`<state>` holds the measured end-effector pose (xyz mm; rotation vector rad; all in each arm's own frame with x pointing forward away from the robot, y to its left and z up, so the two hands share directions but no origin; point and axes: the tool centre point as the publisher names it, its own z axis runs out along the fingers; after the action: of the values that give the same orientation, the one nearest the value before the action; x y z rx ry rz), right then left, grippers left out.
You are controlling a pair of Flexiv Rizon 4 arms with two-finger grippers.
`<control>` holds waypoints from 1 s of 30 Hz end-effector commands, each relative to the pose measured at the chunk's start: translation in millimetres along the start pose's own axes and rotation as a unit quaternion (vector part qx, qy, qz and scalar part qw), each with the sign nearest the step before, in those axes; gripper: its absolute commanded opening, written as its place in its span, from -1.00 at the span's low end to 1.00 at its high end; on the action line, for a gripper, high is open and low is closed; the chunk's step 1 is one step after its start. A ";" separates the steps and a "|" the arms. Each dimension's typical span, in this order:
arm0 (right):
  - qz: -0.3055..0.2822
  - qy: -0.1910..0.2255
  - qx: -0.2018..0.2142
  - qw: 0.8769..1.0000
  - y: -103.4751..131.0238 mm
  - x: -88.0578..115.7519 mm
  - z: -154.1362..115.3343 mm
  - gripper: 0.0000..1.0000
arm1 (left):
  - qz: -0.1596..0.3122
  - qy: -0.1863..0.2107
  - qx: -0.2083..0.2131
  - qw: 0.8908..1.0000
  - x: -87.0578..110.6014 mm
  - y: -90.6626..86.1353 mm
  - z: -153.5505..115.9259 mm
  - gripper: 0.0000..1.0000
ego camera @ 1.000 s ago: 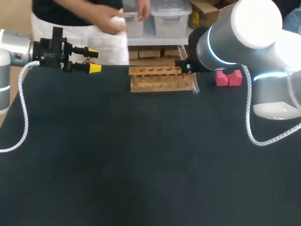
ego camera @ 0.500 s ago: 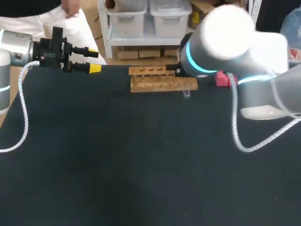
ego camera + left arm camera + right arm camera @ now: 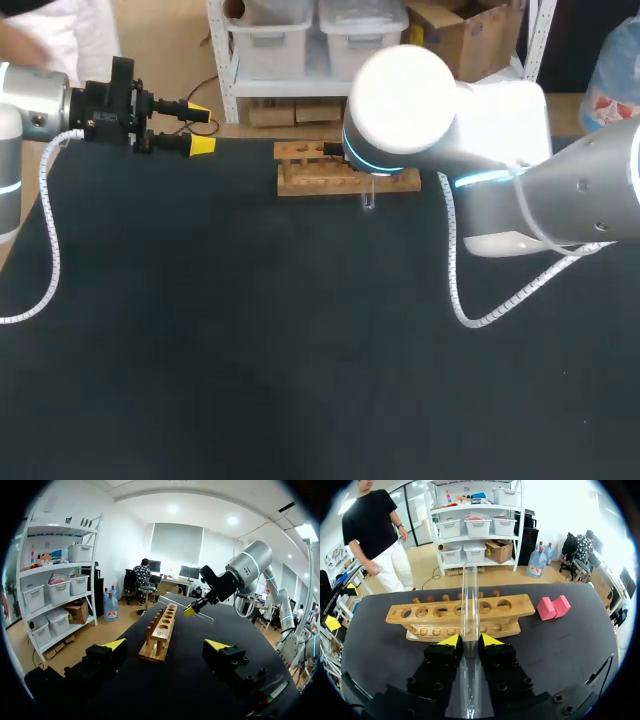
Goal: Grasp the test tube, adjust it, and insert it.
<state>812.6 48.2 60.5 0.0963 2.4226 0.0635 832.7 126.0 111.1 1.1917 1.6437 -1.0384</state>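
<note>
Now, right wrist view first. Right pincer point(image 3: 469, 641) is clamped on the tube point(image 3: 469, 592), one yellow tip against each side of the glass. Tube is clear and runs straight out between the fingers, so a good length stands ahead of the tips and the rest passes back under the pincer. Just ahead of the tips lies the rack point(image 3: 512, 608), wooden, long side across the pincer's line, with a row of round holes in its top bar. The tube's far end shows over the rack's middle, in none of the holes. Whether the glass touches the wood, I cannot tell. Two pink blocks point(image 3: 553, 607) sit on the table point(image 3: 560, 650) past the rack's end, apart from it, off to the pincer's right.

Head view: right arm point(image 3: 440, 100) covers its own pincer. Only a short bit of tube point(image 3: 369, 199) shows, at the rack's point(image 3: 300, 183) near edge.

Left pincer point(image 3: 165, 644) holds nothing, its fingers spread wide. It hangs at the table edge, well apart from the rack point(image 3: 161, 632). That rack lies ahead of it, end-on, between the lines of the two fingers. Beyond, above the rack's far half, the right pincer point(image 3: 190, 611) carries the tube point(image 3: 171, 601) tilted.
</note>
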 end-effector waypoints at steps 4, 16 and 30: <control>-0.003 0.011 -0.009 1.000 0.4 2.9 9.3 -1.00 | 0.001 -0.001 0.000 1.000 1.0 0.0 -0.1 1.00; -0.001 0.036 -0.013 0.999 -1.2 12.2 21.1 -1.00 | 0.001 -0.001 0.000 1.000 1.0 0.0 -0.1 1.00; -0.002 0.055 -0.016 0.998 -2.4 15.6 24.9 -1.00 | 0.001 -0.001 0.000 1.000 1.0 0.0 -0.1 1.00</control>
<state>815.8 48.1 31.8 0.0746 2.5264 0.1081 832.7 126.0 111.2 1.1917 1.6437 -1.0384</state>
